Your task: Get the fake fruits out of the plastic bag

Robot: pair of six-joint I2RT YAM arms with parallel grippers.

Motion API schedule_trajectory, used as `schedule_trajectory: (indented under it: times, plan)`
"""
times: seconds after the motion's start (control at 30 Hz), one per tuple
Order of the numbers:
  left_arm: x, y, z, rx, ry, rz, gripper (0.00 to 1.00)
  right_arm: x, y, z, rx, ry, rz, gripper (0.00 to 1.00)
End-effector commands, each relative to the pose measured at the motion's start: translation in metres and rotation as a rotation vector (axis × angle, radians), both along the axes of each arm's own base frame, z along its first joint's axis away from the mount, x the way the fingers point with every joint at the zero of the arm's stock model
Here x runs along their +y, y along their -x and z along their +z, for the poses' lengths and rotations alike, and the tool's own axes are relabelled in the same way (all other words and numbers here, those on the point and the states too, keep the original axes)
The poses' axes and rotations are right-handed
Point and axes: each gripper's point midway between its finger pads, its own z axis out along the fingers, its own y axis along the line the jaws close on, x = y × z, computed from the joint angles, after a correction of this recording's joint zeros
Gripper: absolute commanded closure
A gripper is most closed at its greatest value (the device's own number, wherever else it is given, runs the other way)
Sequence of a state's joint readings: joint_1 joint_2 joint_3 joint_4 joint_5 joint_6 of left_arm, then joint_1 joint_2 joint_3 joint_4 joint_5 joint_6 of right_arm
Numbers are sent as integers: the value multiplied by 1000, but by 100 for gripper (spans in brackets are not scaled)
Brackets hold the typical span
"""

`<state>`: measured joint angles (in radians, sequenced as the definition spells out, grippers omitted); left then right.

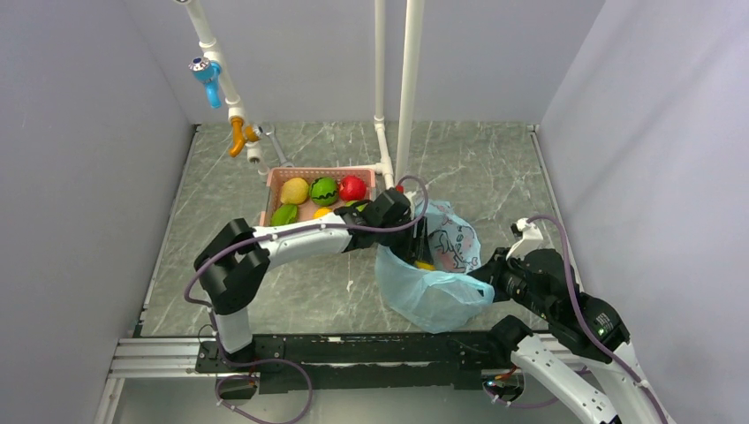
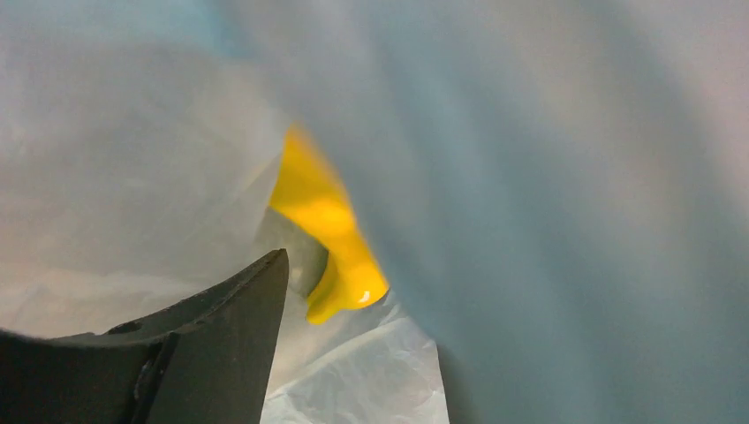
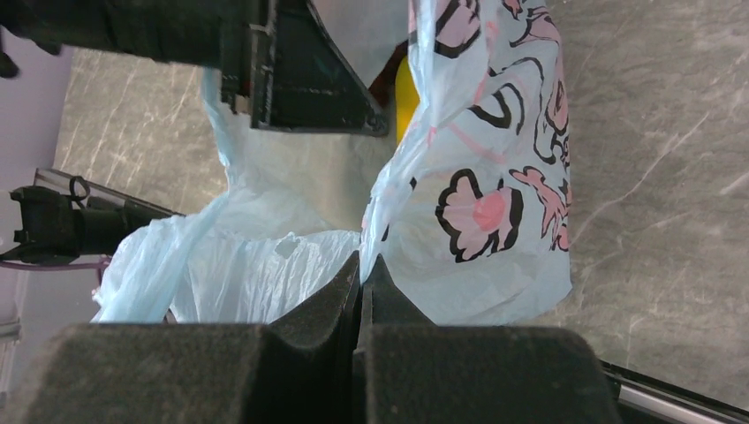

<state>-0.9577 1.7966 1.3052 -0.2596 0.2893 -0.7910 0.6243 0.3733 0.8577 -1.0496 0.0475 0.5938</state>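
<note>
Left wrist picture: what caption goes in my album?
Inside the blue plastic bag, the left claw sits beside a yellow plastic fruit.

I see a grey, stone-look table (image 1: 495, 168) filling the middle of the top view. A pink basket (image 1: 322, 170) sits on it just above the middle. A light-blue plastic bag (image 1: 433, 300) lies right of the middle. White pipes (image 1: 409, 88) stand at the back.

overhead and wrist close-ups, shared bag (image 1: 433, 296)

A crinkly, translucent light-blue plastic bag (image 2: 574, 203) fills the view. A glossy yellow plastic fruit (image 2: 331, 225) lies inside it, just beyond one black finger (image 2: 208, 353).
</note>
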Motion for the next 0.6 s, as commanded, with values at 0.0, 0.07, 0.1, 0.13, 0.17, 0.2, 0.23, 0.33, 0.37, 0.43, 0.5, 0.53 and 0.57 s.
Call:
schedule_trajectory:
  times: [0.0, 0.07, 0.1, 0.13, 0.17, 0.2, 0.23, 0.33, 0.37, 0.43, 0.5, 0.53, 0.57]
  plan:
    - [-8, -2, 6, 126, 49, 176, 31, 3, -6, 22, -72, -36, 4, 100]
    - [-5, -3, 2, 92, -31, 180, 22, 2, -5, 23, -76, -37, 3, 100]
    - [-6, -2, 2, 69, -59, 168, 20, 1, -4, 23, -78, -37, 2, 100]
    - [-6, 0, 0, 55, -92, 159, 20, 1, -4, 23, -81, -40, 2, 100]
    - [-5, 2, -5, 46, -129, 155, 20, 2, -4, 24, -83, -43, 3, 100]
    - [-6, 6, -8, 38, -150, 145, 20, 2, -4, 24, -85, -44, 5, 100]
    - [-6, 9, -11, 28, -171, 141, 20, 2, -5, 23, -85, -44, 5, 100]
    - [-2, 16, -21, -23, -241, 132, 20, 3, -5, 24, -85, -42, 6, 100]
    - [1, 17, -21, -49, -264, 128, 20, 3, -5, 24, -87, -44, 6, 100]
    - [5, 16, -15, -121, -272, 105, 22, 3, -5, 23, -86, -45, 5, 100]
    - [6, 16, 0, -201, -227, 65, 22, 3, -6, 21, -83, -45, 5, 100]
    - [7, 17, 10, -242, -193, 55, 21, 4, -6, 21, -82, -44, 7, 100]
    - [8, 17, 20, -290, -158, 29, 20, 4, -6, 22, -81, -44, 9, 100]
